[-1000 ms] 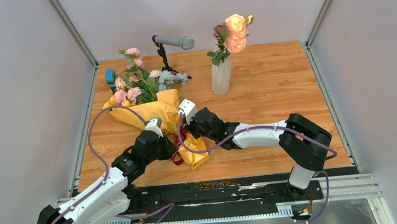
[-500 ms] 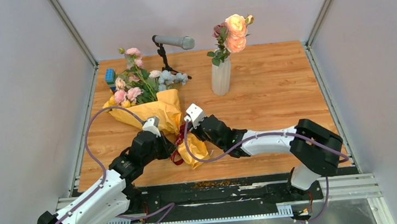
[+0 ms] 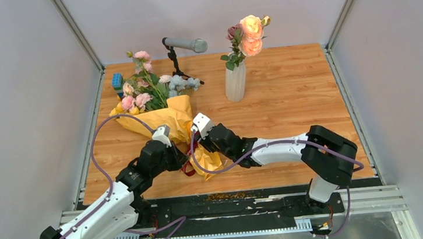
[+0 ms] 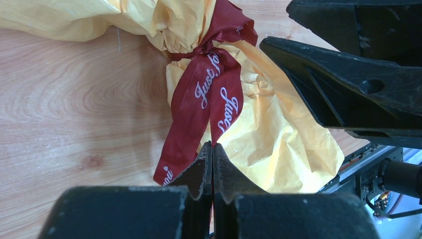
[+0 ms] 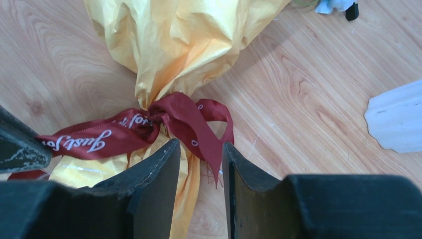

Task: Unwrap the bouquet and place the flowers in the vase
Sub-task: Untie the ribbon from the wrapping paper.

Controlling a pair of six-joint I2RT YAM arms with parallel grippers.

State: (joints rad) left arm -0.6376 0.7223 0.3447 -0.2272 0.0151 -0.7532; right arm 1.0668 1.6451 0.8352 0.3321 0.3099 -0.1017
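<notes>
The bouquet (image 3: 156, 118) lies on a wood-grain table (image 3: 291, 117) between plain grey walls (image 3: 15, 115).

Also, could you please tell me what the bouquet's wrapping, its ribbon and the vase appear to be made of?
The wrapping looks like thin orange-yellow paper with a slight sheen, judging by its sharp crinkles. The ribbon seems a satin-like fabric: smooth dark red sheen, white printed script. The vase looks like translucent white ribbed plastic or frosted glass; I cannot tell which.
</notes>
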